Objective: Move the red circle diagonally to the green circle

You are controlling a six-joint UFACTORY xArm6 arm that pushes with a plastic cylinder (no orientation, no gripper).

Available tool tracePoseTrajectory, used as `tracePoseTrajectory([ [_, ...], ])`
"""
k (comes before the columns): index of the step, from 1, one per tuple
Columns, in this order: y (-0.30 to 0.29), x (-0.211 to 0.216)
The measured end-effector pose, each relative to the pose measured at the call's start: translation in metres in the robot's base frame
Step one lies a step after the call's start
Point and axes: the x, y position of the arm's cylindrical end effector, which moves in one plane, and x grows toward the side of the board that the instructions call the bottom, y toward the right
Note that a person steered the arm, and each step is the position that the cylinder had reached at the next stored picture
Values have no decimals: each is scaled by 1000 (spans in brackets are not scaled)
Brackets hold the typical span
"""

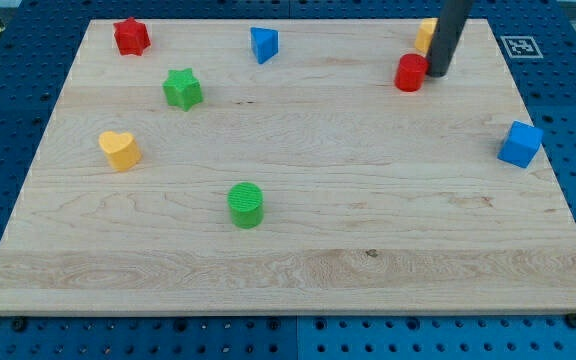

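Observation:
The red circle [410, 73] stands near the view's top right on the wooden board [298, 270]. My tip [436, 74] rests right against its right side. The green circle [246, 205] stands left of the board's middle, toward the view's bottom, far down and left of the red circle.
A yellow block [425, 35], shape unclear, sits just above the red circle, partly hidden by the rod. A blue cube [520, 144] is at the right edge. A blue triangle [263, 44], red star [131, 37], green star [182, 89] and yellow heart [119, 150] lie to the left.

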Motion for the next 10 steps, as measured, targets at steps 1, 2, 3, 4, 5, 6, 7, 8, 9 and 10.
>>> tracePoseTrajectory([
  [1, 0, 0],
  [2, -1, 0],
  [3, -25, 11],
  [4, -62, 33],
  [5, -53, 25],
  [6, -51, 4],
  [7, -79, 19],
  [8, -137, 63],
  [9, -168, 85],
  [10, -169, 85],
])
